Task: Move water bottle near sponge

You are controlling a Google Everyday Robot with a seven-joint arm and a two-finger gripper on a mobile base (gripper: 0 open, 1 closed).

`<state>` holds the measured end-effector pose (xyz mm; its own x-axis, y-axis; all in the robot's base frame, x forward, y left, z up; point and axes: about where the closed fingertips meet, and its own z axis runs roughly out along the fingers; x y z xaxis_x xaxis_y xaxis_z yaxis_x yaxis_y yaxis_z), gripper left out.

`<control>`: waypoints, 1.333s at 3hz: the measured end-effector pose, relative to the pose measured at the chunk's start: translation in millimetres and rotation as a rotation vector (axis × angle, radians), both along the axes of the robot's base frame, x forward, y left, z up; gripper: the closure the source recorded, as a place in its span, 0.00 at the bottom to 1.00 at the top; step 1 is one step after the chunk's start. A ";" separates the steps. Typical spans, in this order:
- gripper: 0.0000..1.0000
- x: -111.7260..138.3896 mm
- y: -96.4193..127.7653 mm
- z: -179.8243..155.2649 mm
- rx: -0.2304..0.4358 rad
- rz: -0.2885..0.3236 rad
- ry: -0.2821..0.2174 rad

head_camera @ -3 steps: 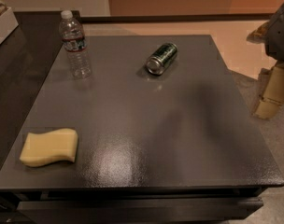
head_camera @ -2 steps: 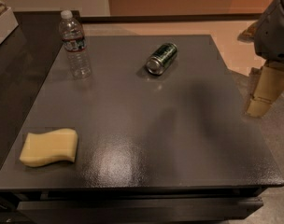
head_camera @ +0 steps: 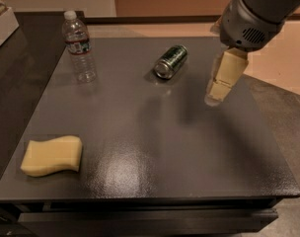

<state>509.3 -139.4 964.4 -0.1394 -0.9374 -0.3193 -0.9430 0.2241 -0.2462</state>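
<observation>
The water bottle (head_camera: 79, 47) is a clear ribbed bottle with a white cap and a dark label band. It stands upright at the far left of the dark table (head_camera: 155, 147). The sponge (head_camera: 52, 155) is a pale yellow wavy block lying flat near the front left corner. My gripper (head_camera: 216, 95) hangs from the grey arm at the upper right, over the right part of the table. It holds nothing and is far from both the bottle and the sponge.
A green metal can (head_camera: 170, 61) lies on its side at the far middle of the table, just left of my gripper. A pale box (head_camera: 2, 23) stands off the table at the far left. Floor shows to the right.
My arm and gripper have moved left, from beyond the table's right edge to over its right part. The bottle, the can and the sponge have not moved.
</observation>
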 end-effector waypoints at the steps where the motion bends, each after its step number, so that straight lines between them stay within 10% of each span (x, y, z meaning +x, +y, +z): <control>1: 0.00 39.8 36.6 0.4 0.111 0.000 -0.023; 4: 0.00 134.3 155.4 2.3 0.402 -0.027 -0.070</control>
